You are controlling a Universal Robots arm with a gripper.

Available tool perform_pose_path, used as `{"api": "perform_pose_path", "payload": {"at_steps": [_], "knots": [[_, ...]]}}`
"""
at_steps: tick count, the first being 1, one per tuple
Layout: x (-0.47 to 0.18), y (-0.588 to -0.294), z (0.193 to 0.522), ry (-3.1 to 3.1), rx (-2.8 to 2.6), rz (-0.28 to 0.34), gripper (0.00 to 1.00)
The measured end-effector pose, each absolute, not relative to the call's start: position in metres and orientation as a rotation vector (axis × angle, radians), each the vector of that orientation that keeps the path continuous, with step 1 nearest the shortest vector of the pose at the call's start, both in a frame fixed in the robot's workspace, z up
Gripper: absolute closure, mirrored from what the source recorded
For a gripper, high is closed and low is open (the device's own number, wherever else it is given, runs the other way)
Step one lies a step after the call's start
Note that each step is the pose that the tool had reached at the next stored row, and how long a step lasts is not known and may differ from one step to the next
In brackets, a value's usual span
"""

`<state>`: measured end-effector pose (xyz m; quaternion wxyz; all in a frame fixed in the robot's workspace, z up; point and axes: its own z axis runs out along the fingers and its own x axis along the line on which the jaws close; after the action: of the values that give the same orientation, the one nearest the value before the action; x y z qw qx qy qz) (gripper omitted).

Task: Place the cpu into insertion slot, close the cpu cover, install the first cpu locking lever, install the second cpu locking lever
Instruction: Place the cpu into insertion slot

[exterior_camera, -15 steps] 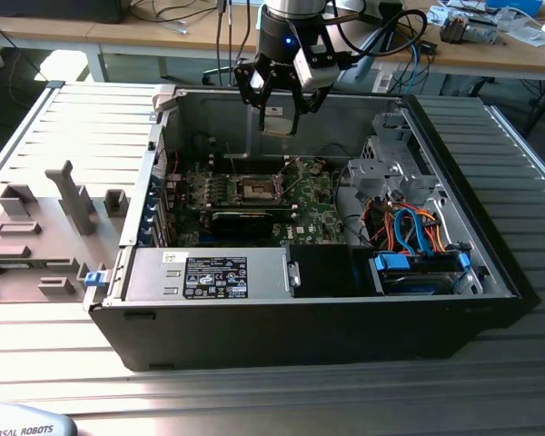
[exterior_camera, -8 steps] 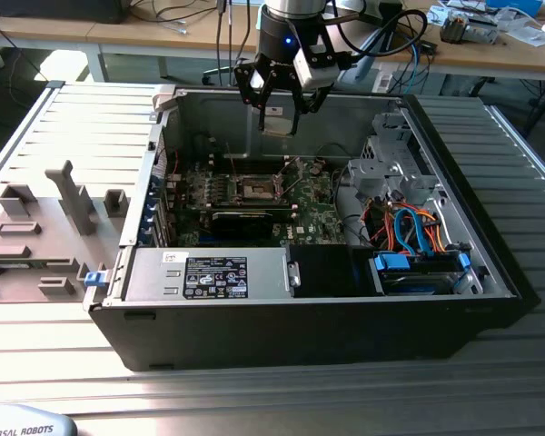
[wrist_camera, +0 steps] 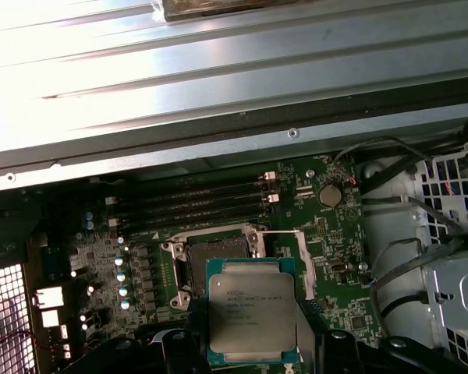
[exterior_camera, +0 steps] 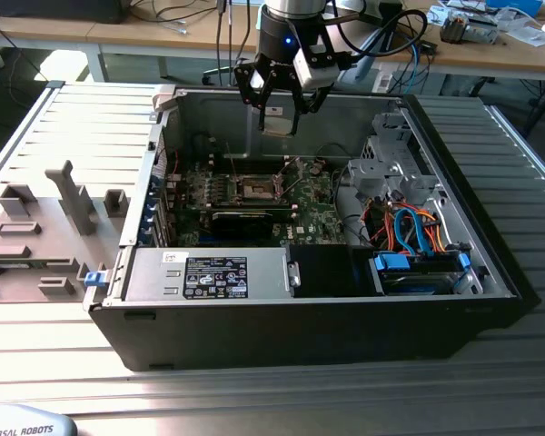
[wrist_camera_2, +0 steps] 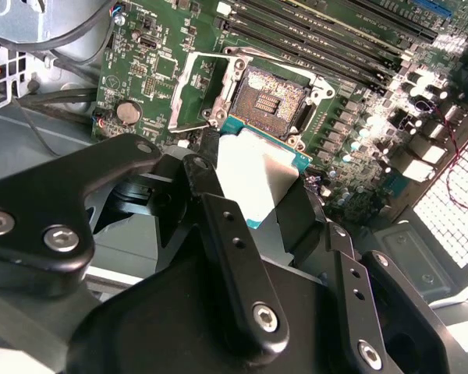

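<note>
Silver-topped, green-edged cpu (wrist_camera: 252, 315) hangs pinched flat in the gripper's (exterior_camera: 279, 123) jaws, above the bare slot (wrist_camera_2: 270, 100) and well clear of the case (exterior_camera: 300, 331) walls; the cover (wrist_camera_2: 189, 92) stands flipped aside.

The arm's wrist (exterior_camera: 286, 36) is black and cylindrical with a small blue light (exterior_camera: 291, 40). Black cables (exterior_camera: 359, 47) loop beside it. The end effector (exterior_camera: 279, 116) has matte black linkage bars (wrist_camera_2: 234, 257) fastened by silver screws (wrist_camera_2: 266, 317).
</note>
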<state>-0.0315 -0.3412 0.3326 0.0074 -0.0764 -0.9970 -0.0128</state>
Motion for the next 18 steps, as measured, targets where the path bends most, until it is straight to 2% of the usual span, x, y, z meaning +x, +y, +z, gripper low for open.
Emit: {"api": "perform_pose_path", "payload": {"at_steps": [18], "knots": [[-0.0315, -0.3412, 0.3326, -3.117, -0.252, -0.038, 0.46]]}}
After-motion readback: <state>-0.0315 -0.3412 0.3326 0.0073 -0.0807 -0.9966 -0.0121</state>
